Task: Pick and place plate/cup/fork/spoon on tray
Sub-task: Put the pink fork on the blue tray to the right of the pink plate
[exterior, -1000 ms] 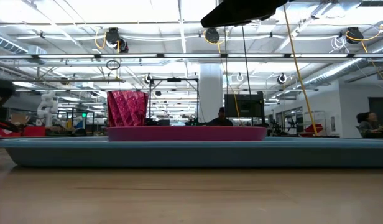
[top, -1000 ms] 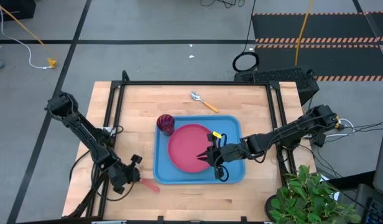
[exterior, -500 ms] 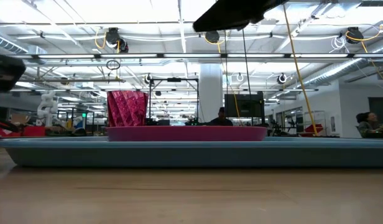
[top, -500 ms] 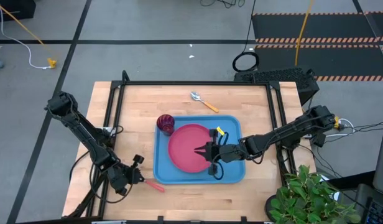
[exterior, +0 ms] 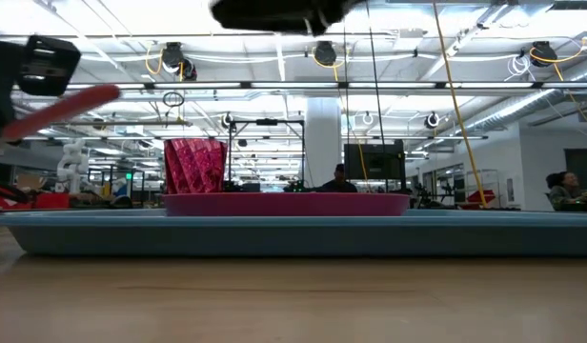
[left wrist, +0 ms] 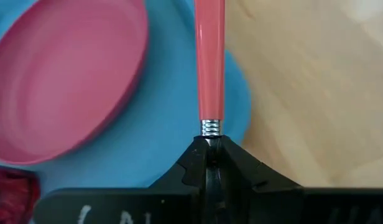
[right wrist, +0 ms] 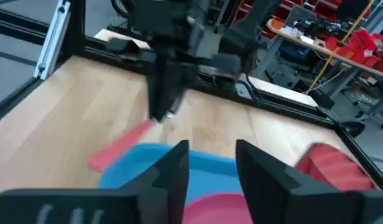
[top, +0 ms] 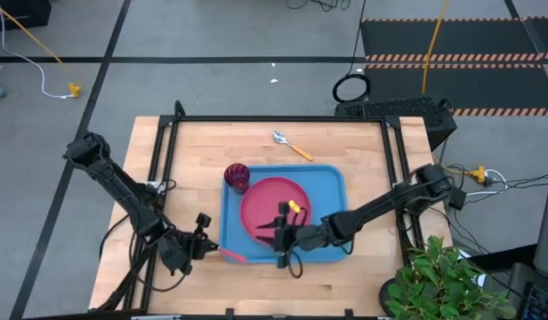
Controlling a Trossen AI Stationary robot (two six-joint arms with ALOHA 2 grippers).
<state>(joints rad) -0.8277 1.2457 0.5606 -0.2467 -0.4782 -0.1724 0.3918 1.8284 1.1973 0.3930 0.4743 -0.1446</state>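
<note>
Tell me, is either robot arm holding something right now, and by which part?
Yes. The left gripper holds the fork by its metal end, red handle sticking out. The right gripper holds nothing.

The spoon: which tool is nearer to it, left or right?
Right. The spoon lies beyond the tray; the right tool hovers over the tray's near edge, the left tool, gripping the fork, is farther off.

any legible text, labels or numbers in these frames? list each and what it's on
None can be read.
Left gripper, shut on the pinkish-red-handled fork: pale marks on its black housing, cut off and blurred.
Right gripper, open: similar pale marks, unreadable.
Round pinkish-red plate, small dark red cup, large blue tray, orange-handled spoon: no print visible.
Background room in the low view: signs too small.
</note>
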